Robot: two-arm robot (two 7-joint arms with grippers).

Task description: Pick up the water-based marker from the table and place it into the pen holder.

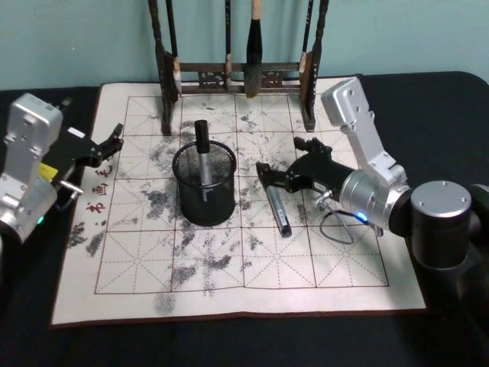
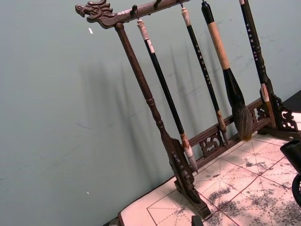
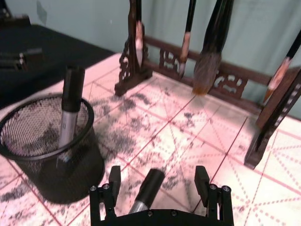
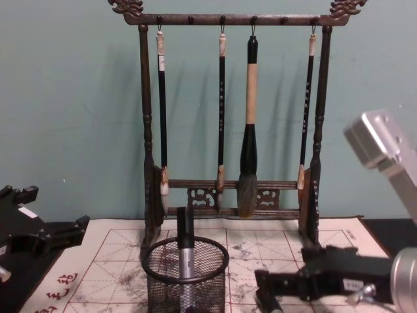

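A grey water-based marker (image 1: 278, 209) with a black cap lies on the stained calligraphy mat of the table (image 1: 336, 267), just right of the black mesh pen holder (image 1: 204, 186). A second marker (image 1: 202, 155) stands upright inside the holder. My right gripper (image 1: 283, 158) hovers low over the lying marker's capped end. In the right wrist view the right gripper (image 3: 158, 181) is open, and the marker (image 3: 146, 190) sits between its fingers (image 3: 114, 181) untouched, with the pen holder (image 3: 47, 155) beside it. My left gripper (image 1: 109, 142) rests open at the mat's left edge.
A tall dark wooden brush rack (image 1: 237, 76) with several hanging brushes (image 4: 247, 130) stands along the mat's far edge, close behind the pen holder (image 4: 186, 277). The nearest strip of the mat (image 1: 229, 283) holds only ink stains. The same rack (image 2: 169, 141) looms close in the left wrist view.
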